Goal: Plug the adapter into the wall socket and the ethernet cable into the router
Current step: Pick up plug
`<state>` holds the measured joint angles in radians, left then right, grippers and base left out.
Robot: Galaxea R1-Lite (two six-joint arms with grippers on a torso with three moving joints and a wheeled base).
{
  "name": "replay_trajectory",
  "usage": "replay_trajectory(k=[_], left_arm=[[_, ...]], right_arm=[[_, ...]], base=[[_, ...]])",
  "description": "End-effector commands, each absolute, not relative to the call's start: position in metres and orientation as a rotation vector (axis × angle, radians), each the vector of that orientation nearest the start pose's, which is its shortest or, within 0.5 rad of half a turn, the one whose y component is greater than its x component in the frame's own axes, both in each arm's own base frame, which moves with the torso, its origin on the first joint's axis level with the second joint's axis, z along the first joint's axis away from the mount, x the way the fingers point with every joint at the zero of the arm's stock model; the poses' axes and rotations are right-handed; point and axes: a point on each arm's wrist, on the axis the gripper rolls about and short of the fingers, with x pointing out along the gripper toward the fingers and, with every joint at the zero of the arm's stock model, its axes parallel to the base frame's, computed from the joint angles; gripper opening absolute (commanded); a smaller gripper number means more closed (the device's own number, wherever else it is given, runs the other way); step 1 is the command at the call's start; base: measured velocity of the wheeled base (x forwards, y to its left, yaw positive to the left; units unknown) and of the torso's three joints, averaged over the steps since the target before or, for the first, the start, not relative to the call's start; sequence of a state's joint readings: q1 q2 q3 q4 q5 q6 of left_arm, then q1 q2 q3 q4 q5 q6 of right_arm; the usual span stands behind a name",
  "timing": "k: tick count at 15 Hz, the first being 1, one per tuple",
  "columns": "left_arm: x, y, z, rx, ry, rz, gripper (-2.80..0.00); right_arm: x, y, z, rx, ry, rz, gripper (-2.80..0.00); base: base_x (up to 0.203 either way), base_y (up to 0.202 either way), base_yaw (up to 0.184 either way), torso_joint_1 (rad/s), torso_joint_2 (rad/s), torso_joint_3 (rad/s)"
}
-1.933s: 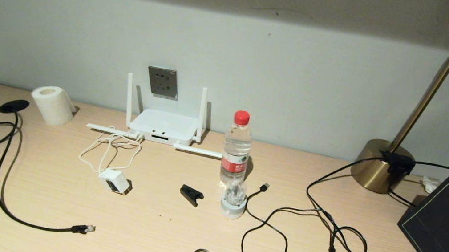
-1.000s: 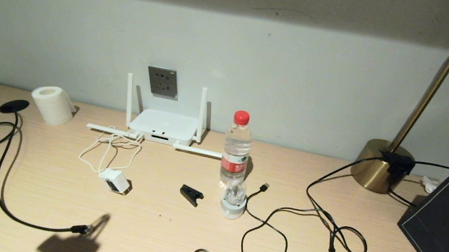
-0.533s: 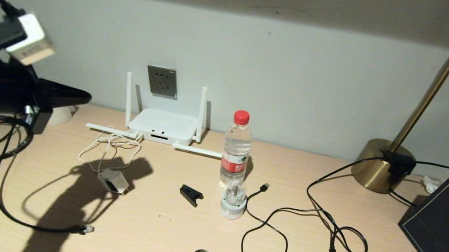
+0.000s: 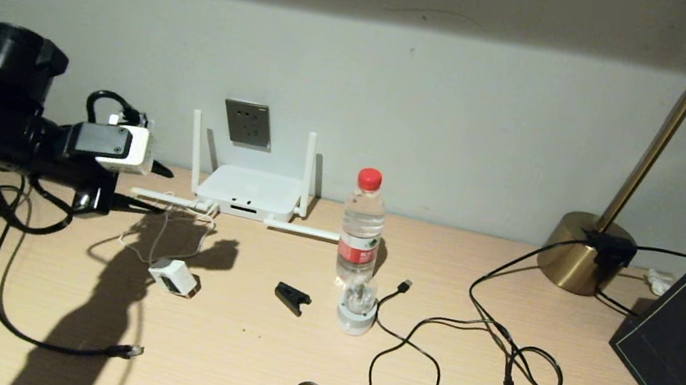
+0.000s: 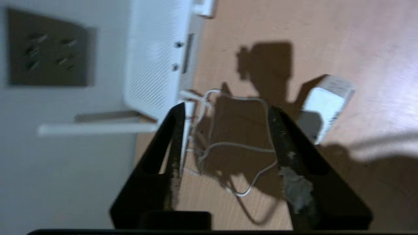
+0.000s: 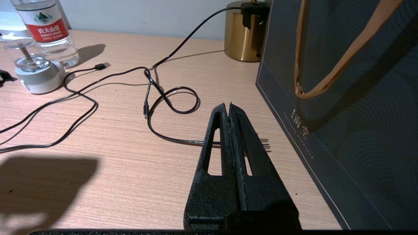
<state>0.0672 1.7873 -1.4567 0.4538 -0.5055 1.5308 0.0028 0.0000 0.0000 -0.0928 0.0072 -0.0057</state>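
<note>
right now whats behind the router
Behind the router the wall socket is mounted on the wall, empty, between the two upright antennas. The wall strip just behind the router's body is hidden.

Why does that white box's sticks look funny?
Two of the router's antennas stand upright, but the other two lie flat on the desk, splayed sideways. Nothing looks broken. The left pincer, open, hangs near one flat antenna.

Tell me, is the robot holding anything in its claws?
No, nothing is held. The left gripper is open above the white cord, near the adapter. The right gripper is shut and empty.
</note>
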Motion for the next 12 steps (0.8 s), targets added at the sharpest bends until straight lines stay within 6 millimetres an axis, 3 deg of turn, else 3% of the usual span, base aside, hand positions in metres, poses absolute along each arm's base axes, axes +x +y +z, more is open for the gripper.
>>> replay_trajectory(k=[1, 5, 9, 12], left_arm=[[0.337, 0.002, 0.228, 1.256, 0.307, -0.984, 0.00], [0.315, -0.011, 0.223, 1.203, 0.516, -1.157, 0.00], [0.307, -0.013, 0.218, 1.166, 0.631, -1.226, 0.00], [0.313, -0.011, 0.206, 1.184, 0.677, -1.269, 0.00]], right_arm=[[-0.020, 0.000, 0.075, -0.006, -0.057, 0.011, -2.80], [-0.020, 0.000, 0.075, -0.006, -0.057, 0.011, -2.80], [-0.020, 0.000, 0.075, -0.006, -0.057, 0.011, -2.80], [-0.020, 0.000, 0.075, -0.006, -0.057, 0.011, -2.80]], base=[[0.000, 0.000, 0.000, 0.000, 0.00, 0.000], [0.000, 0.000, 0.000, 0.000, 0.00, 0.000], [0.000, 0.000, 0.000, 0.000, 0.00, 0.000], [0.000, 0.000, 0.000, 0.000, 0.00, 0.000]])
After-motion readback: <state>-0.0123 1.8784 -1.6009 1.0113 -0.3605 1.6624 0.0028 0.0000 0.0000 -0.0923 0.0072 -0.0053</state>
